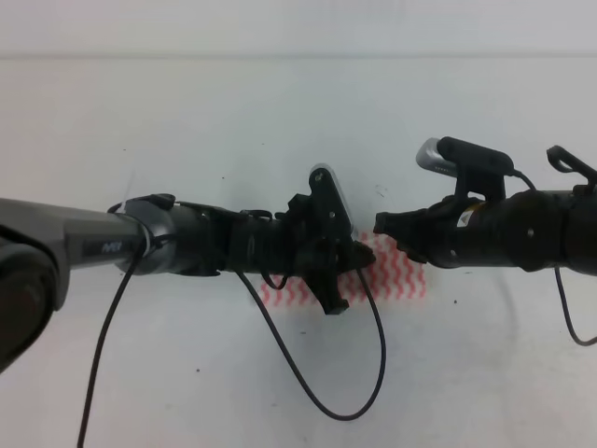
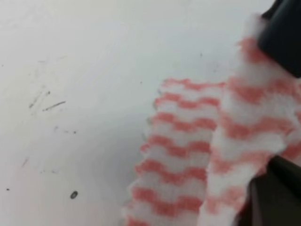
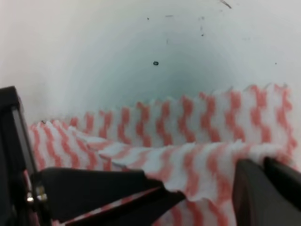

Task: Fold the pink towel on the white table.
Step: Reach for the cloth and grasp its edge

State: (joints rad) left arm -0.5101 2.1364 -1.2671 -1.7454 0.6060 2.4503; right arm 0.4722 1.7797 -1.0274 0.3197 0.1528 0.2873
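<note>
Grippers, left [image 1: 359,257] and right [image 1: 387,224], each pinched shut on a raised edge of the pink towel [image 1: 401,275], lifting it off the white table [image 1: 280,112] for folding.

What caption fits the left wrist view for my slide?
Left wrist view: lifted edge of the pink towel doubled over its flat layer on the white table.

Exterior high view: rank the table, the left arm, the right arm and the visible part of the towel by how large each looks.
1. Table, filling nearly the whole view.
2. Left arm, though it looms close to the camera.
3. Right arm, cut off by the frame edge.
4. Towel, mostly hidden under both arms, so only its visible part is ranked.
</note>
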